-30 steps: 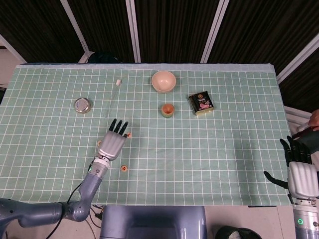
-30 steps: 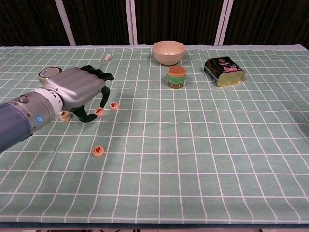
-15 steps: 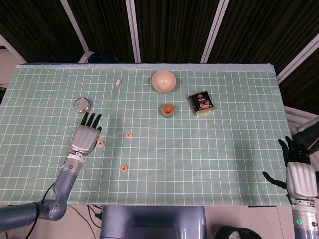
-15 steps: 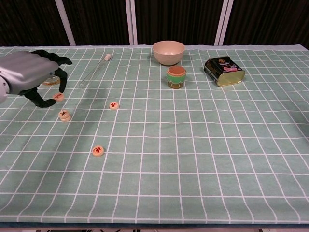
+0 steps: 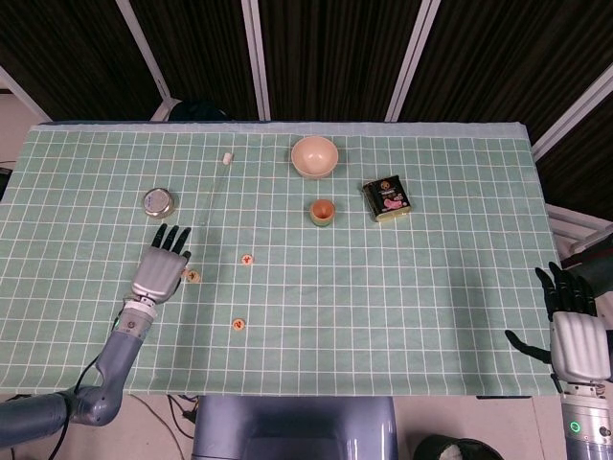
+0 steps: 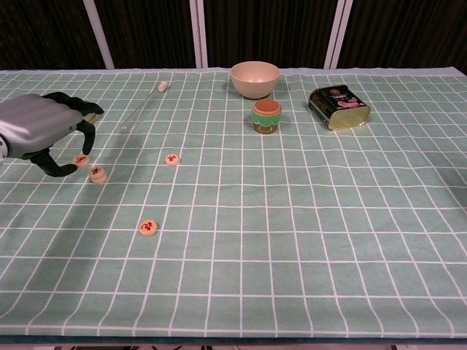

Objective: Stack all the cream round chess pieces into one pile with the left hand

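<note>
Green checked cloth (image 5: pixel 383 278) covers the table before dark slatted panels. From the head view we note the left hand (image 5: pixel 159 272) low at the cloth's left, a small stack of cream pieces (image 5: pixel 192 277) just beside it; loose pieces lie at centre-left (image 5: pixel 247 258) and nearer the front (image 5: pixel 238 325). Right hand (image 5: pixel 575 335) hangs off the right edge, fingers spread, holding nothing. From the chest view, the left hand (image 6: pixel 40 131) pinches one cream piece (image 6: pixel 81 160) between thumb and finger, just beside the stack (image 6: pixel 97 173).
</note>
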Tool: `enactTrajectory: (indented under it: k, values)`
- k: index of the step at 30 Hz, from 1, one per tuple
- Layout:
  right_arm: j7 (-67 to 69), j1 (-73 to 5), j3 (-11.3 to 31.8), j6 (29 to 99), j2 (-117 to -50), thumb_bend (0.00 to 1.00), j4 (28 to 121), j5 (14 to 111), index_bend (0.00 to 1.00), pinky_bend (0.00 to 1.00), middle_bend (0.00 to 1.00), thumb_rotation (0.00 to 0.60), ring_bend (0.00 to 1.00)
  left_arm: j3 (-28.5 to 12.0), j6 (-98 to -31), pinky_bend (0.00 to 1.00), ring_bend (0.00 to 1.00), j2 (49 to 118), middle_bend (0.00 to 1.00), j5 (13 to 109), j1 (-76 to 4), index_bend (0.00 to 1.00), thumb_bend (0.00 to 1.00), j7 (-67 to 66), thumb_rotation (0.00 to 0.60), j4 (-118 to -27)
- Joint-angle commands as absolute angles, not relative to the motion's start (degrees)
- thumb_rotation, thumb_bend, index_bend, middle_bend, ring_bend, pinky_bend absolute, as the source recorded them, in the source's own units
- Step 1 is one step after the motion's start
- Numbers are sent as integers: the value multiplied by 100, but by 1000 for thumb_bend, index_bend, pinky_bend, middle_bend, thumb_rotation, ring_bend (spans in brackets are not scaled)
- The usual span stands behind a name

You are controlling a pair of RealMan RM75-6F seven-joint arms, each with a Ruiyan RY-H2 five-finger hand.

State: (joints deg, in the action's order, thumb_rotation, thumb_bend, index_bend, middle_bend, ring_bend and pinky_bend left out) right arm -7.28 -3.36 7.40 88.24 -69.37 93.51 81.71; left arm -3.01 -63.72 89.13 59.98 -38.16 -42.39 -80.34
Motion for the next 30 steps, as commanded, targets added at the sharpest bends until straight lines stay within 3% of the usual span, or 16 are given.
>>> enactTrajectory:
  k: [1,30]
  values:
    - [-735,-338,736,8823,-6938,233,9341,8178,89,0,14,600,1,-291,-6370,0,0,8960,40,6047,-3816,502,330,-4253,600,-8018]
    - [-704,-335,747,8824,-6931,232,9338,8163,89,0,14,600,1,-359,-6300,0,0,9212,39,6007,-3805,458,330,-4532,600,-7871]
